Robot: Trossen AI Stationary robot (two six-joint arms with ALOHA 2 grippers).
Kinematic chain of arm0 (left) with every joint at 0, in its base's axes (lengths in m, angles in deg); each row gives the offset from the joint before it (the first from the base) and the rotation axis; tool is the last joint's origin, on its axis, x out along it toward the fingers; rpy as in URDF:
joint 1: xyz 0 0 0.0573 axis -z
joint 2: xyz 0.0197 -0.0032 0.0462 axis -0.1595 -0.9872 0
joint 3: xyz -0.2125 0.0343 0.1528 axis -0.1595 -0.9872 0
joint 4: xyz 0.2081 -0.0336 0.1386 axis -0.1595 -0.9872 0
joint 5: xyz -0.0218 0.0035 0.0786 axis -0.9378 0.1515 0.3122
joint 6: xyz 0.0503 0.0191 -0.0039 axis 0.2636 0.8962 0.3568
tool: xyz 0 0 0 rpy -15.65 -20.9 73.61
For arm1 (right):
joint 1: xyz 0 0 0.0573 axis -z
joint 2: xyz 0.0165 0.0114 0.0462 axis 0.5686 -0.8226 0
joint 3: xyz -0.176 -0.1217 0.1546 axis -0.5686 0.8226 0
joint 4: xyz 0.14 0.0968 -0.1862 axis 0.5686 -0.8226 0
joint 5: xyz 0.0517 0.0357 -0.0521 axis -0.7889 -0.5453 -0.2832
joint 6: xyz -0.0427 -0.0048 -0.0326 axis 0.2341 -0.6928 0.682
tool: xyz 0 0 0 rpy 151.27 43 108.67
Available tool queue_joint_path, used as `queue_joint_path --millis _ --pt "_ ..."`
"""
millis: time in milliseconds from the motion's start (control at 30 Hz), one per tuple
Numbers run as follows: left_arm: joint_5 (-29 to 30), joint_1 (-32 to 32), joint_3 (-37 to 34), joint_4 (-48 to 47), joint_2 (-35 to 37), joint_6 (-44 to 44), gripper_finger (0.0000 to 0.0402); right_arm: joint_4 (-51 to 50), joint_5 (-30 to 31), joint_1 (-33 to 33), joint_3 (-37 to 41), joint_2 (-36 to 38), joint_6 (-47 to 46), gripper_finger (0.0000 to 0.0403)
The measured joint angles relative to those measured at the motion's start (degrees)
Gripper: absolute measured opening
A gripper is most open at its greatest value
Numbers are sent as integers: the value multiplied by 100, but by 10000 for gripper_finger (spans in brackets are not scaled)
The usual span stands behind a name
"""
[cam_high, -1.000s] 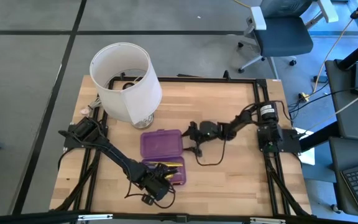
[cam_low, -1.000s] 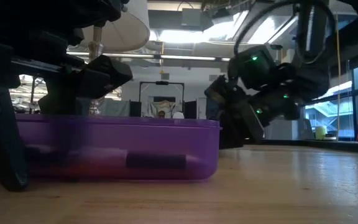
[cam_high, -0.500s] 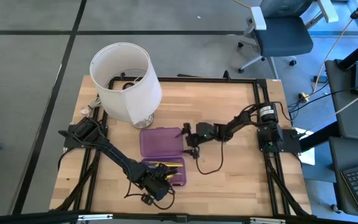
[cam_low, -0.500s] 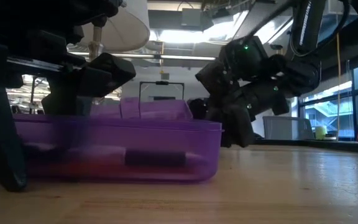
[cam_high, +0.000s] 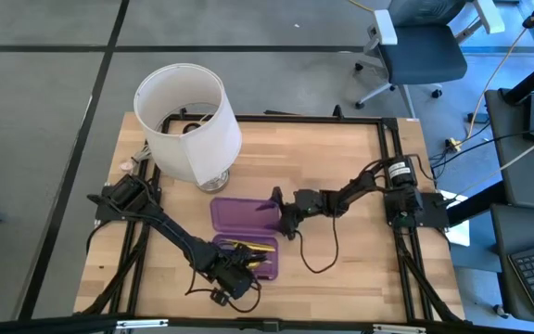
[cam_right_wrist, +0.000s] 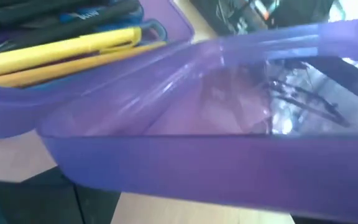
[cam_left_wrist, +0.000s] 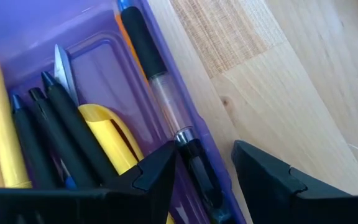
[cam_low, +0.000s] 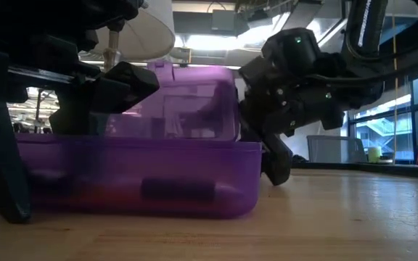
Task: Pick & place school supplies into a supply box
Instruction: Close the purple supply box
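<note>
A pale wooden slatted table top [cam_high: 341, 264] inside a black frame is seen on grey floor; beyond it, a lit hall with windows and a dark office chair [cam_high: 422, 48]. A big white cylindrical lampshade [cam_high: 189, 122] lies near the far left corner. The translucent purple plastic pencil case [cam_high: 247, 253] sits at mid-table toward the near edge, long axis across the table, its hinged lid [cam_low: 187, 101] raised roughly upright. Inside, yellow pencils [cam_right_wrist: 67, 46], dark pens [cam_left_wrist: 73, 127] and a clear-barrelled pen [cam_left_wrist: 166, 112] are laid lengthwise along the tray. The left gripper [cam_high: 239, 276] hangs over the tray's near right end, fingers parted, nothing gripped. The right gripper [cam_high: 284, 212] is at the lid's right edge, fingers spread wide; contact cannot be told
</note>
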Motion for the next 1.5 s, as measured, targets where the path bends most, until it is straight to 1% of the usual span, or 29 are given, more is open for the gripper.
queue_joint_path --millis 100,267,400,567,767,1000,1167,1500 --pt "-7 0 -2 0 0 -2 160 163 5 -94 2 0 356 359" --pt "-8 4 -2 -35 0 -7 160 485 2 -209 2 0 1385 359" --pt "-8 4 -2 -39 0 -11 160 641 7 -234 2 0 1915 359" --pt "-8 4 -9 -45 21 -9 160 645 12 -232 2 0 2033 359" --pt "69 9 -26 -53 222 -41 160 708 8 -232 0 0 2378 359" --pt "142 17 -35 -198 330 -145 160 708 3 -232 0 0 2392 359" --pt "142 -24 -33 -208 334 -508 160 708 1 -232 -2 0 2391 359" --pt "109 -33 -14 -202 350 -525 160 707 1 -232 -2 0 2391 359"
